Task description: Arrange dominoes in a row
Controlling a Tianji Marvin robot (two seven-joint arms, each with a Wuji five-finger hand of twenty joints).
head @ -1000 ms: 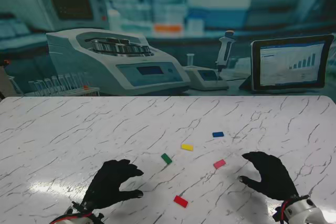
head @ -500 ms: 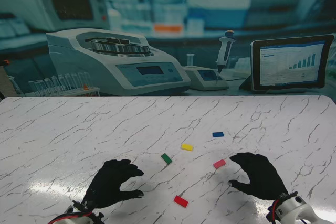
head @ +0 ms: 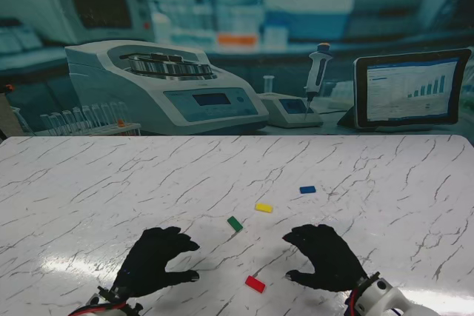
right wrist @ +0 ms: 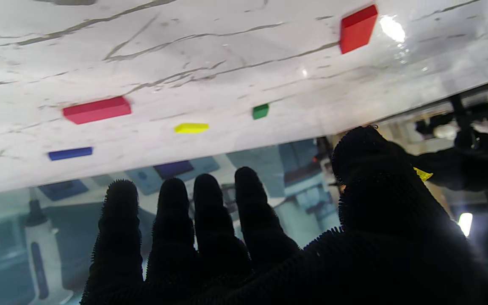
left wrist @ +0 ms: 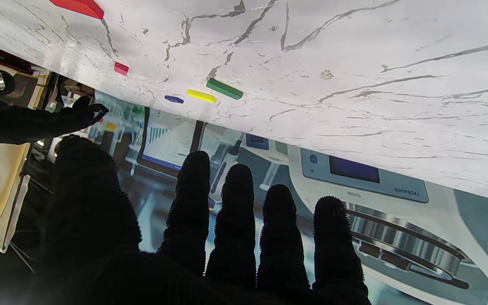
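Five small dominoes lie flat and scattered on the white marbled table (head: pixel 89 197): blue (head: pixel 307 189), yellow (head: pixel 264 207), green (head: pixel 235 223) and red (head: pixel 255 283) show in the stand view. The pink one (right wrist: pixel 96 109) is covered there by my right hand (head: pixel 322 257), which hovers over it, open, fingers spread and curved down, holding nothing. My left hand (head: pixel 155 260) is open too, left of the red domino and apart from it. The left wrist view shows the green (left wrist: pixel 224 88), yellow (left wrist: pixel 201 95), blue (left wrist: pixel 173 99), pink (left wrist: pixel 121 68) and red (left wrist: pixel 79 5) dominoes beyond the black-gloved fingers (left wrist: pixel 235 199).
Behind the table's far edge is a backdrop of lab gear: a centrifuge-like machine (head: pixel 163 86), a pipette stand (head: pixel 317 72) and a tablet screen (head: pixel 411 90). A bright glare patch (head: pixel 74 266) lies on the table near my left hand.
My right hand has moved left and nearer to me, from right of the pink domino to over it, hiding it in the stand view. The left hand has barely shifted. The dominoes have stayed put.
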